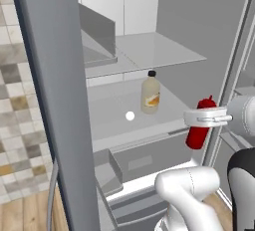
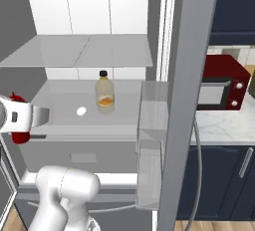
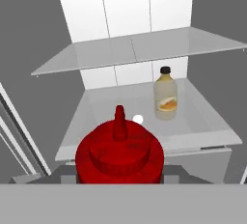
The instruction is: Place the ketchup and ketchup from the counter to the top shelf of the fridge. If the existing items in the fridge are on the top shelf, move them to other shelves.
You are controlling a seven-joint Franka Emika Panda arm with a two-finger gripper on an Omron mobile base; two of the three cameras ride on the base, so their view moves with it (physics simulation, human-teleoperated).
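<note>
My gripper (image 1: pixel 201 118) is shut on a slim bright red ketchup (image 1: pixel 198 134) bottle, held upright in front of the open fridge (image 1: pixel 199 21), at its right side. In the hand view the ketchup (image 3: pixel 119 155) cap sits between the fingers and points at the shelves. The top shelf (image 1: pixel 159 51) is a bare pale panel above the bottle's height. On the shelf below stand a pale yellowish dark-capped bottle (image 1: pixel 150 94) and a small white ball (image 1: pixel 130 116). In the right base view the ketchup (image 2: pixel 19 136) and gripper (image 2: pixel 22 116) are at the far left.
The open fridge door (image 1: pixel 55 100) stands right of the arm, with door bins (image 2: pixel 152 120) on its inner side. A drawer (image 1: pixel 149 160) sits under the lower shelf. A red microwave (image 2: pixel 221 83) rests on the marbled counter (image 2: pixel 224 128) beyond the door.
</note>
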